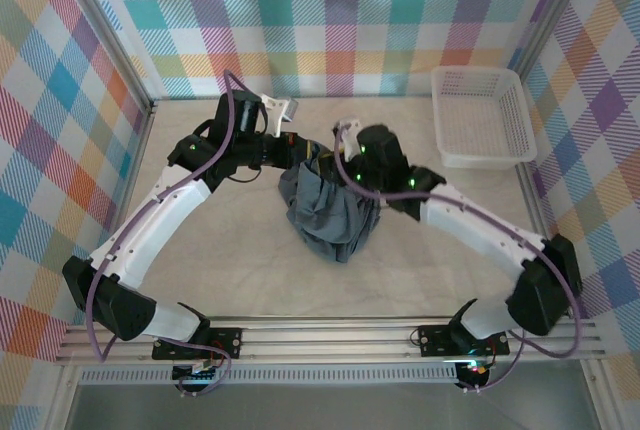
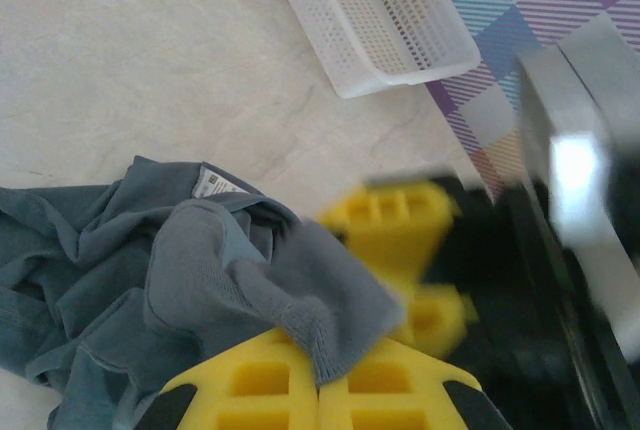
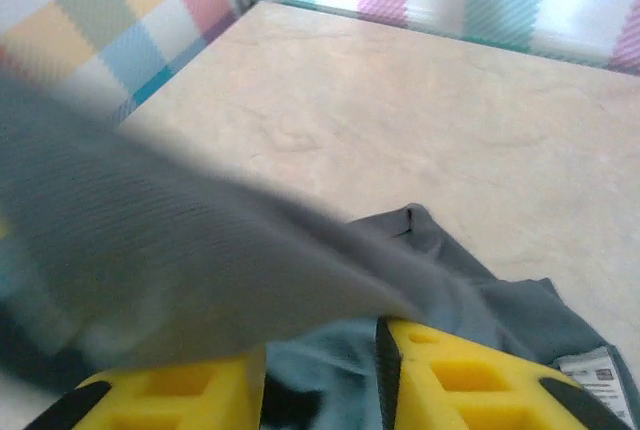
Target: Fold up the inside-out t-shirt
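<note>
Room: plaid walls (image 1: 330,20) close round a pale table (image 1: 230,280); we see a white mesh basket (image 1: 480,115) at its far right, well apart from the work.
Top view, t-shirt: the t-shirt (image 1: 330,215) sits mid-table as a crumpled grey bundle, and the left arm (image 1: 150,230) and right arm (image 1: 480,230) meet over its far end.
Top view, axis: its long axis runs far to near, with the broad end under the wrists and the narrow end pointing at the near edge; we cannot tell collar from hem here.
Left wrist, jaws: the left gripper (image 2: 320,382) is clenched on a fold of grey cloth, which drapes away to the left.
Left wrist, detail: a neck label (image 2: 215,182) lies face-up on the bundle, so we judge the inner side faces out.
Right wrist, jaws: the right gripper (image 3: 320,350) stands released, fingers apart, with cloth lying in the gap and blurred cloth draped over one finger; we judge nothing is pinched.
Right wrist, t-shirt: the rest lies on the table beyond, the label at lower right.
Step in hand: we judge it is opening the bundle out flat before any fold.
Doing it well: we would have the left hold its pinch and the right close on a single edge nearby rather than a wad. Then we would draw the two apart sideways until the shirt's long axis is plain, and lay it down clear of the basket.
</note>
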Controlling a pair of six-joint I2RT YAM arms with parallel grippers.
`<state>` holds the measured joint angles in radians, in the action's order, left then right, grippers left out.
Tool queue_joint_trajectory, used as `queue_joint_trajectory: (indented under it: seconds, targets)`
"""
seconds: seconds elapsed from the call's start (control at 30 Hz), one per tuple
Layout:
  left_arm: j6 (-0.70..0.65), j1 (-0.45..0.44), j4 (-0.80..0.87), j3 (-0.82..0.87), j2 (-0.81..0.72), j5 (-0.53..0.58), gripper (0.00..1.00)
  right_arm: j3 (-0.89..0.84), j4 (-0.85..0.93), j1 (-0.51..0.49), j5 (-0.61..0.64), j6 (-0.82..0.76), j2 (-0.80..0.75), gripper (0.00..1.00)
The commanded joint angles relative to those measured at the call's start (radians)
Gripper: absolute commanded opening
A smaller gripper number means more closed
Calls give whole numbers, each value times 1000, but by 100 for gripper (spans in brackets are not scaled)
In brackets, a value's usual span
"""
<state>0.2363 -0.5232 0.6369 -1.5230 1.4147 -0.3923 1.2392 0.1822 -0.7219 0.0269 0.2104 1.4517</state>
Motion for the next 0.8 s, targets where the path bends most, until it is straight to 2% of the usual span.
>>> queue_joint_trajectory:
  seconds: [0.0,0.13,0.4,0.47,0.53,0.6,0.63,0.67,0.7,0.77]
  targets:
    - [5,-9,-4,-7,-14,-42,0,104,127,5,-215,1,48,46]
    - [7,-10,-8,15,-19,-27,0,33,-31,9,-286,18,14,56]
    - [-6,-10,-5,24,-19,-11,0,6,-92,9,-470,-31,3,65]
    - [-9,-11,-5,20,-17,-16,0,4,-78,9,-436,-49,4,65]
    - [-9,-11,-5,12,-16,-20,0,29,-28,9,-298,-51,18,56]
    - [-19,-9,2,5,-19,4,0,71,58,12,-98,-34,38,36]
    - [-31,-10,12,0,-24,34,0,87,97,25,-55,-22,41,21]
    - [-47,-9,37,-4,-30,85,0,90,113,45,-75,-7,36,8]
    - [-62,-8,54,-4,-37,143,0,82,108,67,-142,3,25,0]
    - [-116,-5,84,18,-46,305,0,45,56,106,-428,23,-5,0]
